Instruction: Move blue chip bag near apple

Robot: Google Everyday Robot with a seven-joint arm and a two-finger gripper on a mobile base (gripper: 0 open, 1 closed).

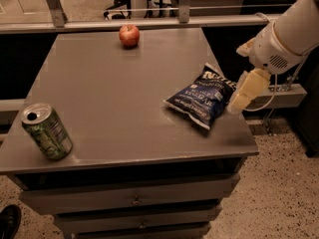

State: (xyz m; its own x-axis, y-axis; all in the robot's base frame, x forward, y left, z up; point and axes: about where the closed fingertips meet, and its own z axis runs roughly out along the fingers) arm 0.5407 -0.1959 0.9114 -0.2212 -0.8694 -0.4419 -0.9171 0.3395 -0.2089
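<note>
The blue chip bag point(200, 97) lies flat on the right side of the grey table point(109, 98), near its right edge. The apple point(129, 35), small and red, sits at the far edge of the table, at the middle. My gripper point(238, 101) hangs from the white arm point(286, 36) at the right, just past the table's right edge. Its cream tip points down and is close beside the bag's right end. It holds nothing that I can see.
A green soda can point(47, 131) stands upright at the near left corner of the table. Drawers point(134, 200) are under the tabletop. A rail point(149, 21) runs behind the table. A dark shoe point(7, 223) is at the bottom left on the speckled floor.
</note>
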